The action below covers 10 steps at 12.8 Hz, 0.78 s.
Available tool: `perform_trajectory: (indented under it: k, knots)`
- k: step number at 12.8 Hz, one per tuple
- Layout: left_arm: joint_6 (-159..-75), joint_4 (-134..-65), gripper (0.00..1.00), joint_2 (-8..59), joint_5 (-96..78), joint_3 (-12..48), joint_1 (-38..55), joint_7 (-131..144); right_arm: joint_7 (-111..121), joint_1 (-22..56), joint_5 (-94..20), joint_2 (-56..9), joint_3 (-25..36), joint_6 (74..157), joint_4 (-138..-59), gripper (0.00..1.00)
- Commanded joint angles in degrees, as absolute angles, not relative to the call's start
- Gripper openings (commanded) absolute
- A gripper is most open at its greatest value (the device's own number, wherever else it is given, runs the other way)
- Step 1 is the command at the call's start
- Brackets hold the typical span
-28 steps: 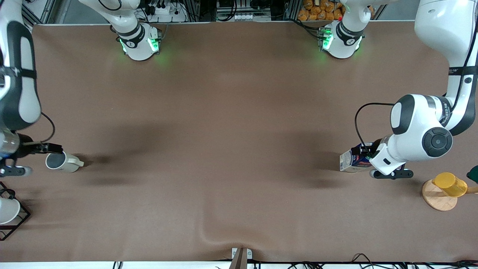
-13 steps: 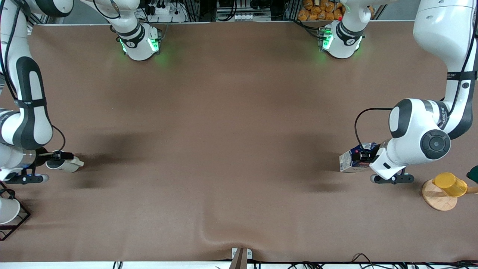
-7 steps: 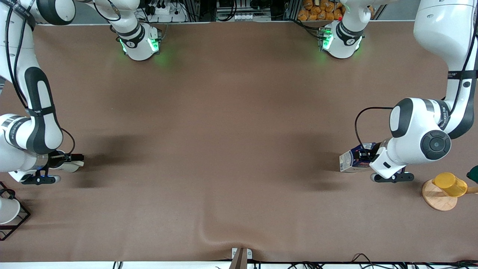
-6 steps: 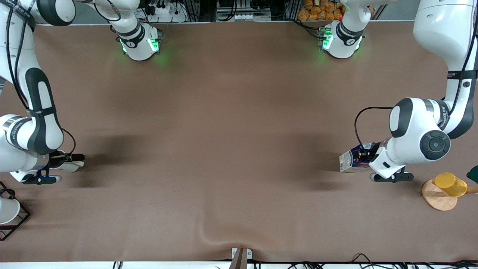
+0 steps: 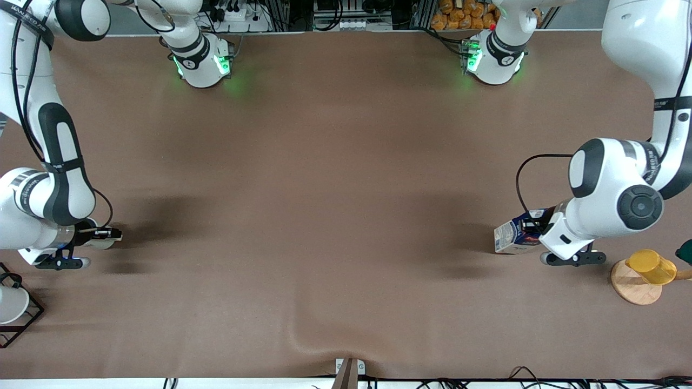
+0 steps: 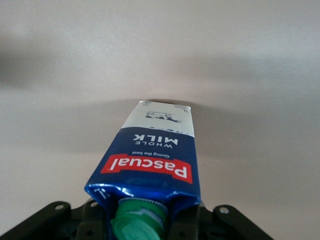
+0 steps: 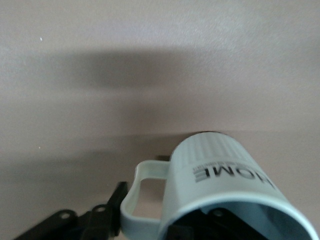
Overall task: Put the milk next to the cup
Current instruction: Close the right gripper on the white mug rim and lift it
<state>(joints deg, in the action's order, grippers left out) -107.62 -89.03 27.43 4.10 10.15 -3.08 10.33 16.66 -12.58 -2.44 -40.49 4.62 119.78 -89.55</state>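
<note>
At the lower right of the front view, the milk (image 5: 512,236) stood on the brown table (image 5: 346,216), a dark blue carton with a pale base and a green screw cap (image 6: 137,224); the left wrist view showed the cap and gable top caught between the dark fingers, so the left gripper (image 5: 532,227) was judged clamped on the carton's top. Just below and to the right of it in that view, a yellow cup (image 5: 651,266) lay on a round wooden stand (image 5: 635,286), apart from the carton. At the far left edge of the front view, well apart from the milk, the cup (image 5: 105,241) sat largely hidden under the right arm's wrist; the right wrist view showed its off-white ribbed wall, grey inside and side handle (image 7: 145,195), with the right gripper (image 5: 100,234) closed on it at the rim, by the handle. Lower left of that, a white cup (image 5: 11,305) rested in a black wire rack (image 5: 24,319). The step in hand appeared to be the grasp of both objects, neither clearly lifted from the table. The next move would call for bringing carton and mug together across the wide bare middle of the table, setting the carton upright beside the mug without tipping either, and then releasing.
</note>
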Motion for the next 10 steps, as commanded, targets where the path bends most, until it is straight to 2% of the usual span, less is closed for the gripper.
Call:
perform_trajectory:
  k: [1, 5, 8, 10]
  knots:
    - [-100.48, -84.48, 0.37, 25.32, 1.41, 10.72, -2.82, 11.42, 17.14, -13.71, -3.52, -40.52, 3.6, 120.23, -88.25, 0.0]
    - [-99.32, -84.2, 0.37, 24.35, -0.09, 15.19, 0.33, 19.12, 17.58, -11.79, -3.08, -39.38, 3.26, 118.49, -85.09, 0.0]
    - [-98.18, -84.11, 0.38, 24.35, -0.96, 15.82, 5.0, 25.21, 17.75, -5.64, -3.51, -37.53, 2.56, 112.69, -82.02, 0.0]
    - [-95.81, -84.11, 0.4, 24.35, -0.97, 17.04, 5.8, 26.98, 17.06, -1.69, -3.6, -37.53, -0.86, 111.71, -79.64, 0.0]
